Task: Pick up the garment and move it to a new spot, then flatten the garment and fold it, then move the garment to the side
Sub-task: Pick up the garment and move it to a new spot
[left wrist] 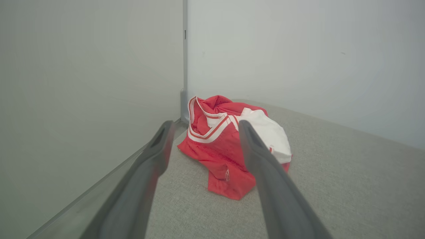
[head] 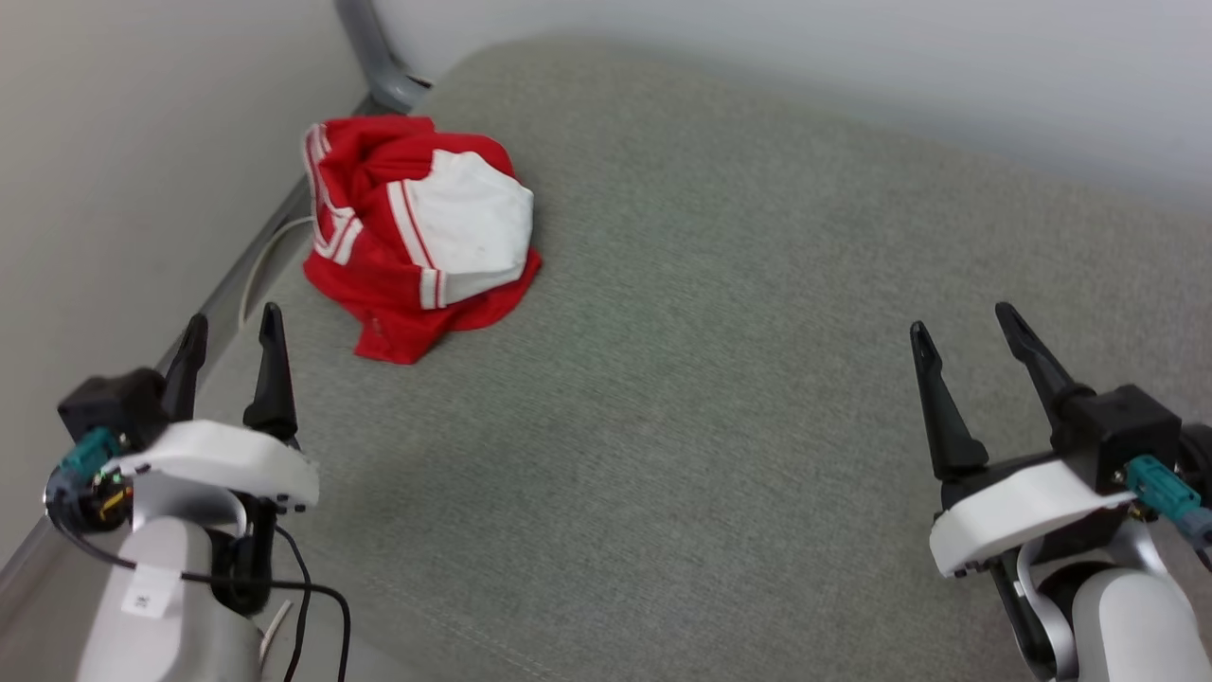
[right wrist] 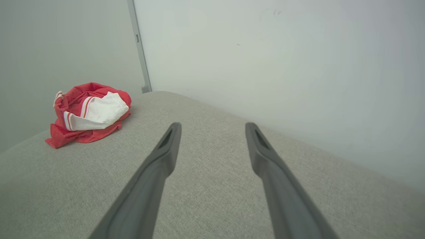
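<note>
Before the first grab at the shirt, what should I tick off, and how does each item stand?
1. Jaws of the left gripper open and empty: ok.
2. Jaws of the right gripper open and empty: ok.
3. Shirt free of both grippers, resting on the grey cushion: ok.
4. Shirt spread flat: not ok, crumpled in a heap.
5. Cushion between left gripper and shirt unobstructed: ok.
6. Thin white cable clear of the shirt's edge: cannot tell.

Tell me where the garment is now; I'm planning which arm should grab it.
In the head view the garment lies crumpled at the far left of the grey cushion, by the grey corner post, just ahead of the open left gripper.
</note>
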You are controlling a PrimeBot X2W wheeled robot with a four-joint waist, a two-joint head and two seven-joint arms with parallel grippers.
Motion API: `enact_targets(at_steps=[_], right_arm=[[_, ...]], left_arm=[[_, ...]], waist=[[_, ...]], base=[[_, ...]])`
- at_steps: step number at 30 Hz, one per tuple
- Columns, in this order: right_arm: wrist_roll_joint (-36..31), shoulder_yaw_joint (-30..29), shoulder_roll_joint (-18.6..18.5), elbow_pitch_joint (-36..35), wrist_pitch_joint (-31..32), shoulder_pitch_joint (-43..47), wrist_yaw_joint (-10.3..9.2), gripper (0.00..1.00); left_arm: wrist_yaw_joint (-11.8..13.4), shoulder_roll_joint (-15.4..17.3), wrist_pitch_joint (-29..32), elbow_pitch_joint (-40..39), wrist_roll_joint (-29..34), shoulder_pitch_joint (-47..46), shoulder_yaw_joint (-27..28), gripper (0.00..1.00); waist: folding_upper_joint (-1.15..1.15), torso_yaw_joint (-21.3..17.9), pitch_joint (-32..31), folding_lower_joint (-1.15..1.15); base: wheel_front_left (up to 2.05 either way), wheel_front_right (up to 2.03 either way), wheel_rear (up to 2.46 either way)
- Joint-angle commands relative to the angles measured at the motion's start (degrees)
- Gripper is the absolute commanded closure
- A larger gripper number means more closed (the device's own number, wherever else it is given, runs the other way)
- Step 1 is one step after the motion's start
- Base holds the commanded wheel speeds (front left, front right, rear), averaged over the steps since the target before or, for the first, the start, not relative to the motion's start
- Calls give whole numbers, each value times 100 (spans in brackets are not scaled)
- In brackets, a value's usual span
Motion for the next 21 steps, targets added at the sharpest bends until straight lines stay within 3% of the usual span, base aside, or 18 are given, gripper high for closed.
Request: enact_targets(at_steps=[1,14,21], right_arm=[[-63,28,0,-69,54,-170,-4,0],[-238,151,0,-234,114,-833,-4,0],[-215,170,0,-219,101,-1053,-4,0]], left_arm=[[-11,145,153,243,-266,-299,-143,0],[-7,1594,2020,1694,-2383,-1850,-1237,0],[-7,2129,3020,2335,-3276,-2359,-1536,0]], waist=[[0,-292,431,-1],[0,-1100,1571,-1],[0,-1446,1992,-1]], base=[[0,0,0],[0,0,0],[0,0,0]])
